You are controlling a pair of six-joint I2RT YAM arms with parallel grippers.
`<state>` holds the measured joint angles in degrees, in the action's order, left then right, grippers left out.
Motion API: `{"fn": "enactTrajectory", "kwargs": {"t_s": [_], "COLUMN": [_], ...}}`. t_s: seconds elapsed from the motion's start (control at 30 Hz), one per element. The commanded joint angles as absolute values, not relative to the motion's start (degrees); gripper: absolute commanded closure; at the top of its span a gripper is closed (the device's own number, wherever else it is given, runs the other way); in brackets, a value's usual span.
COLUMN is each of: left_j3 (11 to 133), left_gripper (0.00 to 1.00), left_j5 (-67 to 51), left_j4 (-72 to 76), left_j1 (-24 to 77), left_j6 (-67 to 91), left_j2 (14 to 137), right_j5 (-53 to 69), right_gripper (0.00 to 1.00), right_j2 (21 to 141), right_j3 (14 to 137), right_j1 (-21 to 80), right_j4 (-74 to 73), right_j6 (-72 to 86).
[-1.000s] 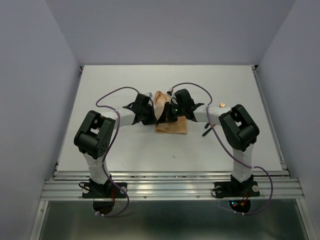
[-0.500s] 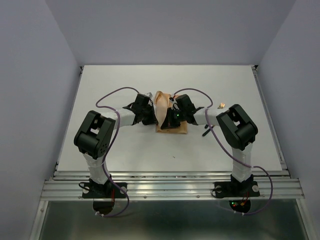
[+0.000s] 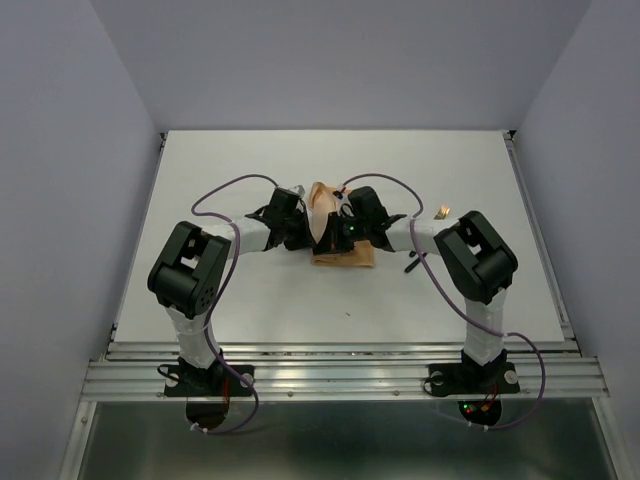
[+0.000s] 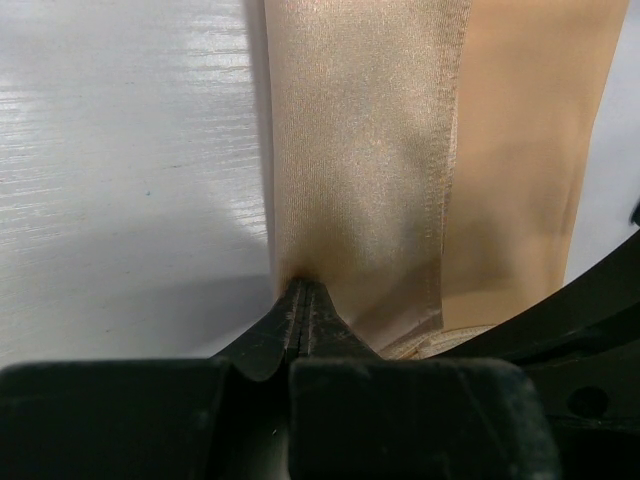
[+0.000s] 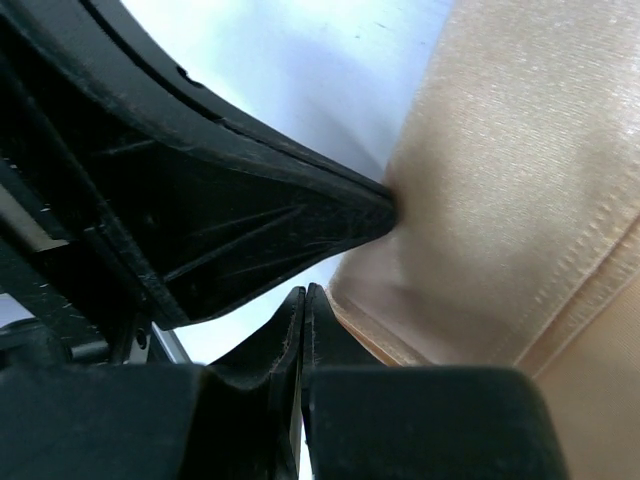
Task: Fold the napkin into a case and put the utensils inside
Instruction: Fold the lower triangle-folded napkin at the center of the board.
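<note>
Both grippers are working one item, a thin peach-orange cloth napkin (image 3: 341,256) at the centre of the white table (image 3: 240,290). It is partly folded: a flat strip lies on the table centre and a raised flap stands above it.

The left gripper (image 3: 301,227) has its jaws fully closed on the flap's edge. The left wrist view shows the cloth (image 4: 360,150) running straight away from the fingertips (image 4: 304,300).

The right gripper (image 3: 336,231) also has its jaws pressed together, with the hemmed edge (image 5: 500,200) right at its tips (image 5: 303,310). It looks pinched, though the contact is tight to read.

Key relation: the napkin's long axis runs from the table's near side to its far side, and the two grippers sit opposite each other across that axis, almost touching, with the flap between them. Judged step: holding the flap's edge still with the left gripper while the right works at the fold; the case is not formed yet.

Slim utensils with gold heads and dark handles (image 3: 441,211) lie toward the table's right side, beyond the right arm and nearer it, not yet touched.
</note>
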<state>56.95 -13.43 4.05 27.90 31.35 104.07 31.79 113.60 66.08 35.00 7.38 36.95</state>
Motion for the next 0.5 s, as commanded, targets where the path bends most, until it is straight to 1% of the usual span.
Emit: {"fn": "enactTrajectory", "kwargs": {"t_s": [0.0,0.13,0.33,0.47], "left_j3": [54.9,54.9,55.4,55.2], "left_gripper": [1.0,1.0,1.0,1.0], "left_j5": [-11.8,-11.7,-11.7,-11.6], "left_j4": [-1.1,-1.2,-1.5,-1.6], "left_j1": [28.3,28.3,28.2,28.3], "left_j6": [30.0,30.0,29.9,29.6], "left_j2": [104.3,104.3,104.2,104.2], "right_j5": [34.4,33.6,32.3,30.2], "right_gripper": [0.99,0.99,0.99,0.99], "right_j2": [113.8,113.9,118.8,118.0], "right_j3": [66.1,65.7,66.4,65.7], "right_j1": [35.8,35.8,35.8,35.8], "right_j4": [11.5,11.0,8.3,7.0], "right_j6": [38.0,37.2,34.6,34.2]}}
